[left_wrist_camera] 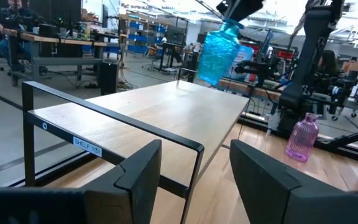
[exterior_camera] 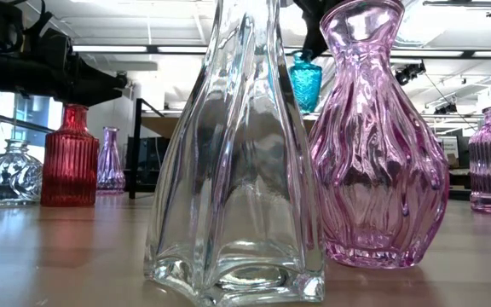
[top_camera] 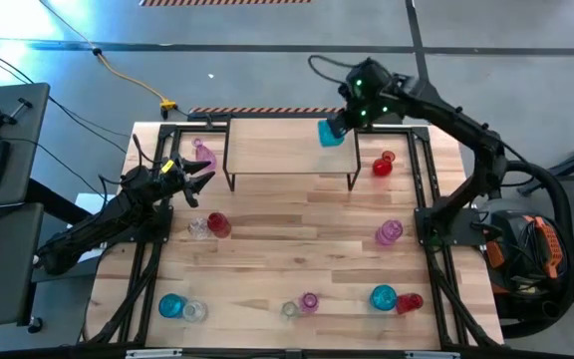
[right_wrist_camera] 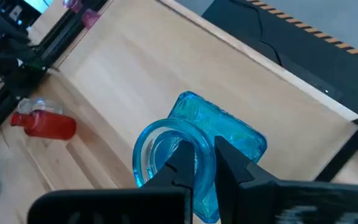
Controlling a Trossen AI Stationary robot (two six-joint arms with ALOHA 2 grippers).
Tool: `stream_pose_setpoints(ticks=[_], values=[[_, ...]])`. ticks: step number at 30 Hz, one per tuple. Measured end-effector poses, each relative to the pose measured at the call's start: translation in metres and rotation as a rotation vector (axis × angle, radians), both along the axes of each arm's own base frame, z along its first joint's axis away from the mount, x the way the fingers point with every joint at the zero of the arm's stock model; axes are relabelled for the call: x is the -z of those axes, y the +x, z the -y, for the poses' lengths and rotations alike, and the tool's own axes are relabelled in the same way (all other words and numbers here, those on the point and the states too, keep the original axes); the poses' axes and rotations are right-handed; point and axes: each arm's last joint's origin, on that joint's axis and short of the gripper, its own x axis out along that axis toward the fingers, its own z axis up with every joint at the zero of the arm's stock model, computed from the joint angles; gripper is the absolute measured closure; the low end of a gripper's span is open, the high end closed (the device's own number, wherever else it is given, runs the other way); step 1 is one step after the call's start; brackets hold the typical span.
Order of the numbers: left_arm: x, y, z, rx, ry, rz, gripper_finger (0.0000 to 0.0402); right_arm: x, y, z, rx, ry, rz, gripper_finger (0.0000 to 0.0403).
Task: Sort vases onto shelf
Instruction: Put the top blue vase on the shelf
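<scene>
A teal blue vase point(top_camera: 330, 133) hangs in the air above the right end of the shelf point(top_camera: 277, 150), with my right gripper point(right_wrist_camera: 205, 168) shut on it. The same teal vase point(left_wrist_camera: 219, 53) shows tilted over the shelf top in the left wrist view. The shelf's top carries nothing else. My left gripper point(left_wrist_camera: 194, 180) stands open and level at the table's left side, pointing at the shelf's left end, with nothing between its fingers. Several other vases stand on their bases on the table, among them a pink one point(top_camera: 205, 155) and a red one point(top_camera: 383, 164). My right gripper holds the teal vase by the rim of its mouth point(right_wrist_camera: 199, 146), one finger point(right_wrist_camera: 184, 163) inside the neck and the other point(right_wrist_camera: 232, 163) outside. The fingers slant down from above. The vase hangs tilted below them, lifted clear of the shelf.
On the table in front of the shelf stand a clear vase point(top_camera: 198, 227) and a red one point(top_camera: 217, 224), and a pink one point(top_camera: 389, 232) at the right. Along the near edge stand teal point(top_camera: 171, 305), clear point(top_camera: 290, 310), pink point(top_camera: 310, 301), teal point(top_camera: 383, 297) and red point(top_camera: 410, 302) vases.
</scene>
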Motion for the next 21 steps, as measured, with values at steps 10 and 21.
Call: stream_pose_setpoints(ticks=[10,21], values=[[0.0,0.0,0.0,0.0,0.0,0.0,0.0218,0.0,-0.031,0.039,0.078,0.057,0.047,0.0394],[0.0,0.0,0.0,0.0,0.0,0.0,0.0218,0.009,-0.031,0.051,0.135,0.119,0.04,0.0394]])
